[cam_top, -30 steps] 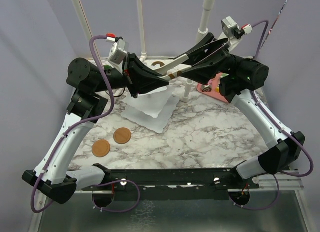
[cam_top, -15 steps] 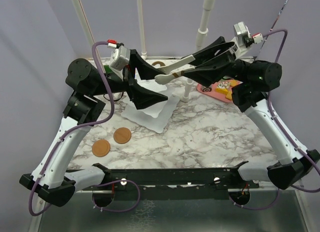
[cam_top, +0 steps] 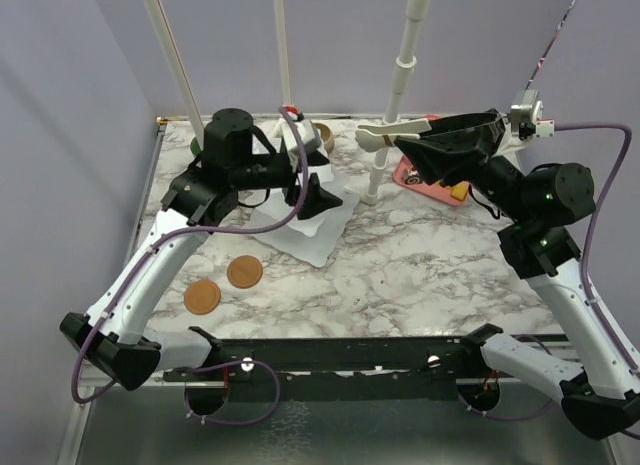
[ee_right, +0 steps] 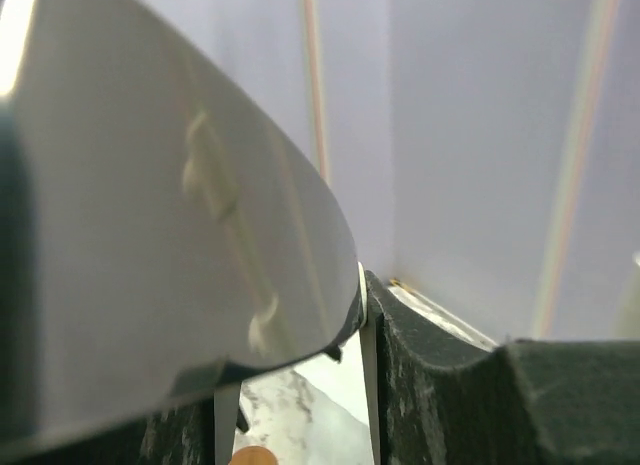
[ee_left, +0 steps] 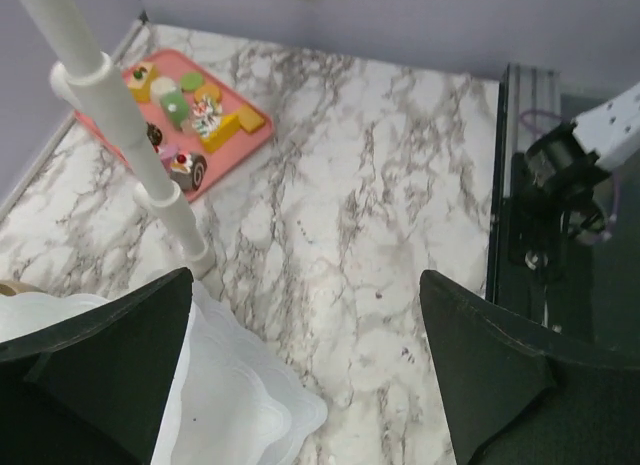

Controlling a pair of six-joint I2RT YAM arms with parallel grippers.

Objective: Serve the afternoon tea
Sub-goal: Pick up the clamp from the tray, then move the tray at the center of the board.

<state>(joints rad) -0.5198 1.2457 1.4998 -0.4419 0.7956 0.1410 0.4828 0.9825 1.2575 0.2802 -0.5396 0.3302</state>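
A stack of white wavy square plates [cam_top: 300, 223] lies on the marble table, beside a white stand pole [cam_top: 376, 175] that stands upright on its base. My left gripper [cam_top: 312, 180] hovers open over the plates' far edge, with nothing between its fingers; in the left wrist view it [ee_left: 305, 315] spans a plate corner [ee_left: 240, 405] and bare marble. Toy pastries [ee_left: 195, 100] sit on the pink tray [cam_top: 432, 183]. High over the tray, my right gripper [cam_top: 415, 147] is shut on the metal tongs [cam_top: 372, 135], whose blade [ee_right: 170, 185] fills the right wrist view. A round tan object [cam_top: 322, 136] stands at the back.
Two brown round coasters [cam_top: 243, 272] [cam_top: 202, 296] lie at the front left. A green-lined object [cam_top: 200, 145] peeks out behind the left arm. White frame poles [cam_top: 405, 55] rise at the back. The black rail [cam_top: 350, 355] runs along the near edge.
My left gripper opened, let go of the tongs and moved down over the plates. The right gripper pulled away to the right, keeping the tongs.
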